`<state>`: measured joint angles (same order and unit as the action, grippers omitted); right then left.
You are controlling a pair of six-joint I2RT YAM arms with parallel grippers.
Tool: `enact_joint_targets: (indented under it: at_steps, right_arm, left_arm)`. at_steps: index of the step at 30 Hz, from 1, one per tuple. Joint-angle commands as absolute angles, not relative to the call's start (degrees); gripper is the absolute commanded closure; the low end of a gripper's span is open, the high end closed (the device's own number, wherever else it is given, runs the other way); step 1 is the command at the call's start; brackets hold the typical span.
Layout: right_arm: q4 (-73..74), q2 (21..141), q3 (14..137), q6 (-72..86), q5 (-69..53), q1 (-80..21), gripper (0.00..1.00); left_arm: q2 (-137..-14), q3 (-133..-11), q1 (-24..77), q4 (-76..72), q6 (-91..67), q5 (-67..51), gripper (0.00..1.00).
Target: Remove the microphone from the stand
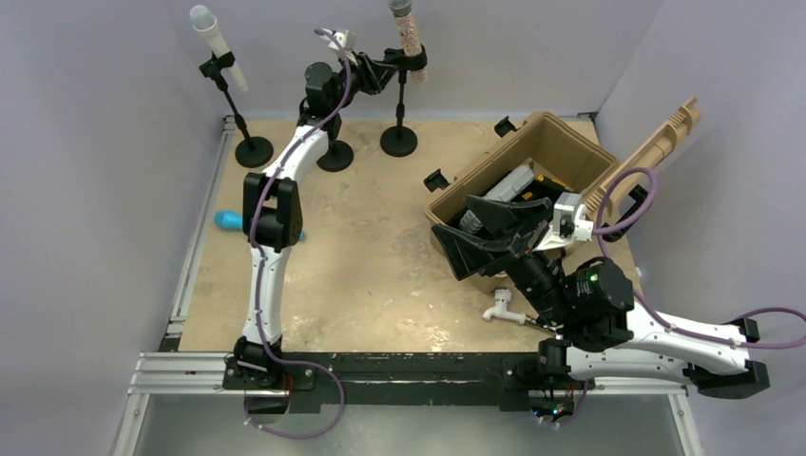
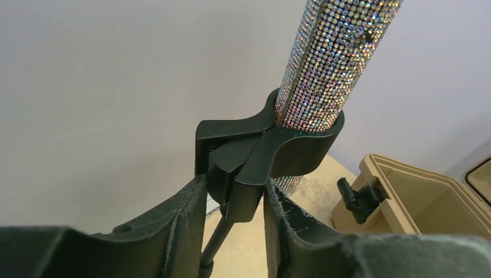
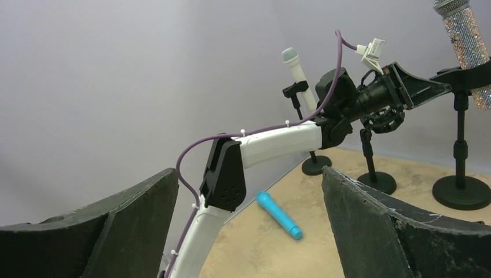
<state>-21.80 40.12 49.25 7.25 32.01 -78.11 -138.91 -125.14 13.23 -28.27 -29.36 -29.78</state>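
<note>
Fingers (image 2: pixel 173 231) of the left hand (image 2: pixel 234 223) pinch the stand clip (image 2: pixel 278 153) gripping the glittery microphone (image 2: pixel 330 58). Right hand (image 3: pixel 249 174) hangs spread wide.

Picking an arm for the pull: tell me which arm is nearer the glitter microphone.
Left. The left fingers clamp the clip holding the glitter microphone at the back; the right fingers hang open by the tan case, far off to its right.

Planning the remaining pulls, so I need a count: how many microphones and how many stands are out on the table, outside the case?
Microphones: 3 (white microphone, sequinned microphone, blue microphone lying flat)
Stands: 3 (left stand, middle stand, right stand)
Total: 6
</note>
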Motion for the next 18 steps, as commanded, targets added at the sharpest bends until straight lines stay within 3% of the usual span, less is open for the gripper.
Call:
enact_joint_targets:
  at_steps: [1,8,18]
  right_arm:
    - [-23.5,40.4,50.2,6.7,32.8,-78.3,0.08]
    - [-23.9,40.7,50.1,6.8,32.8,-78.3,0.08]
    - [-24.3,40.8,49.6,7.2,32.2,-78.3,0.08]
  left_arm:
    - [-138.4,-126.6,13.5,-32.4,-30.0,-33.5,0.70]
    - [-133.3,-119.4,13.6,-36.4,-30.1,-32.9,0.85]
    - [-119.8,-96.3,14.2,-48.0,-32.2,-26.2,1.00]
